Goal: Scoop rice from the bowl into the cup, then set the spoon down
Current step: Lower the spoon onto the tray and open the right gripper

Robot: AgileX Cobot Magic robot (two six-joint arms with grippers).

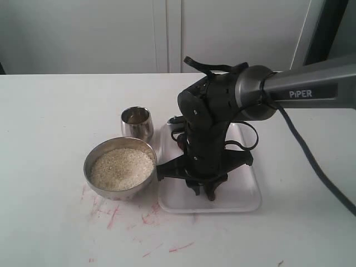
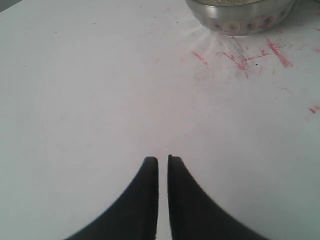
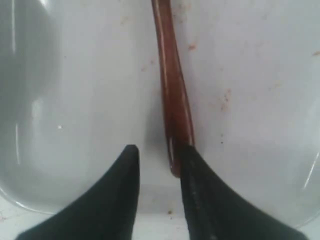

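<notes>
The wide steel bowl (image 1: 94, 177) stands at the table's front left, holding off-white rice (image 1: 121, 168). Just behind it is the small steel cup (image 1: 137, 123); what is inside it I cannot make out. The reddish-brown spoon (image 3: 172, 90) lies in a white tray (image 1: 247, 194), and the arm hides it in the exterior view. My right gripper (image 3: 160, 149) points down over the tray and is open, with the spoon's handle end resting against the inside of one finger (image 3: 197, 180). My left gripper (image 2: 163, 159) is partly open and empty, low over bare table, with the bowl (image 2: 240, 17) ahead of it.
Red scuff marks (image 1: 114, 214) streak the white table in front of the bowl. The tray sits directly to the right of the bowl. A black cable (image 1: 311, 161) trails from the right arm across the right side. A pale wall lies beyond the table's far edge.
</notes>
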